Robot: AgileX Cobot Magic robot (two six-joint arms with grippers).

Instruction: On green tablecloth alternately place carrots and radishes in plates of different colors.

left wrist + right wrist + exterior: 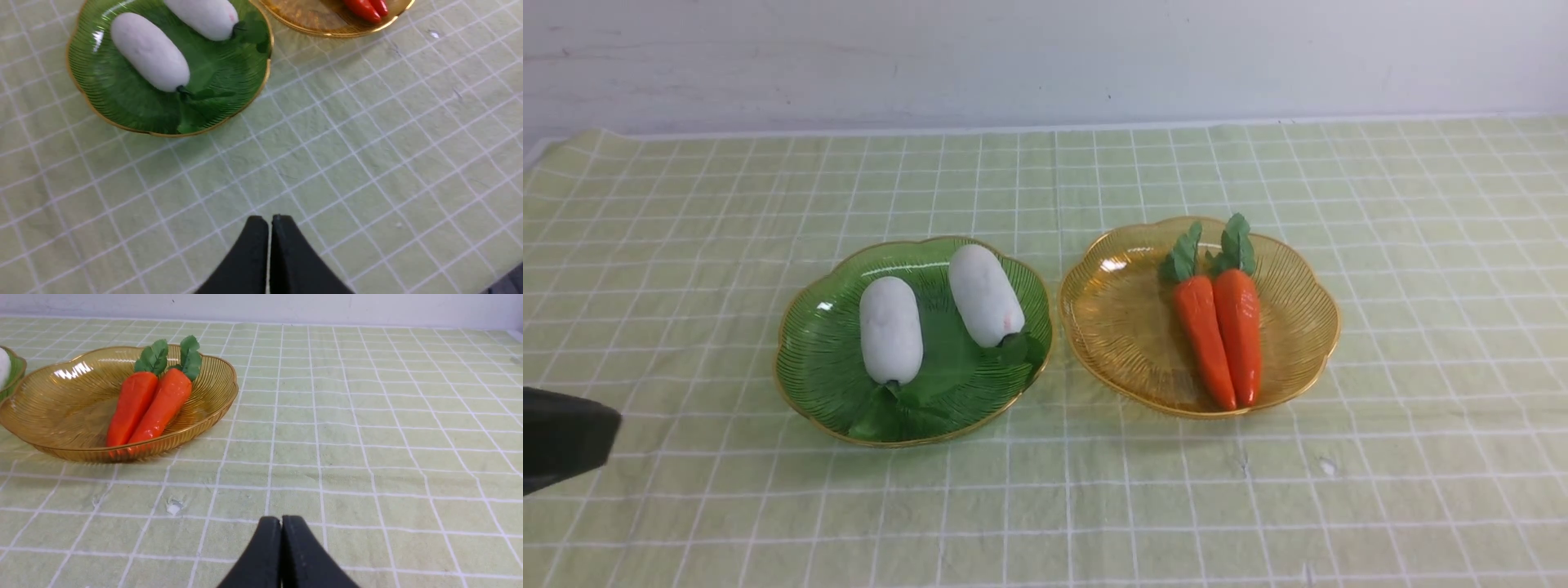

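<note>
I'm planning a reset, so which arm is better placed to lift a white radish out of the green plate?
Left, probably. The translucent green ribbed plate with both plump white toy radishes lies on the robot's left, close before the shut left end effector; the right wrist view shows only its edge.

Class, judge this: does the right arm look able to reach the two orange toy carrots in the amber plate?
Probably yes: bare green cloth lies between the shut right hand and the carrots.

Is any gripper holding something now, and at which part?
Nothing is held. The left gripper and right gripper are both shut and empty above the green tablecloth.
</note>
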